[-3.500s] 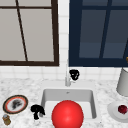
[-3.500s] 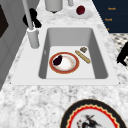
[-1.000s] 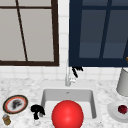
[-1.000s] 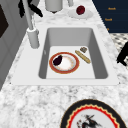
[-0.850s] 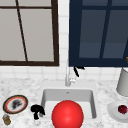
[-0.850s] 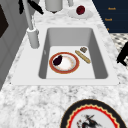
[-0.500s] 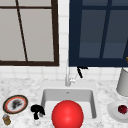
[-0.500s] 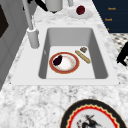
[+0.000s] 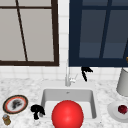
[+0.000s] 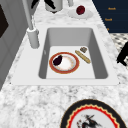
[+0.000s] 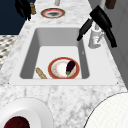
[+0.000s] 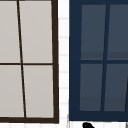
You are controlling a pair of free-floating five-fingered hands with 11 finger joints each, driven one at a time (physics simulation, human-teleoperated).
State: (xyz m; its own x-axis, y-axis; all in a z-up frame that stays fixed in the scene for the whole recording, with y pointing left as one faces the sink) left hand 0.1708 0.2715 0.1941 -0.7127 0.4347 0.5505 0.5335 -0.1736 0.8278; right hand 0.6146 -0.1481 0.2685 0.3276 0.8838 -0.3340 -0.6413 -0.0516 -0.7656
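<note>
My right hand (image 9: pixel 85 71), fingers straight and holding nothing, has drifted rightward and now hovers to the right of the faucet (image 9: pixel 67 75) behind the sink (image 9: pixel 93 105), clear of its lever, while my left hand (image 9: pixel 37 110) hangs curled at the sink's front-left corner.

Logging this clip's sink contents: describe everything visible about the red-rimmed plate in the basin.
The red-rimmed plate is round, with a white centre inside an orange-red band, and looks ceramic. It lies flat on the floor of the sink, toward its faucet side. A dark purple eggplant rests on it near the rim. A tan stick-shaped item lies beside it, apart. No hand touches it.
</note>
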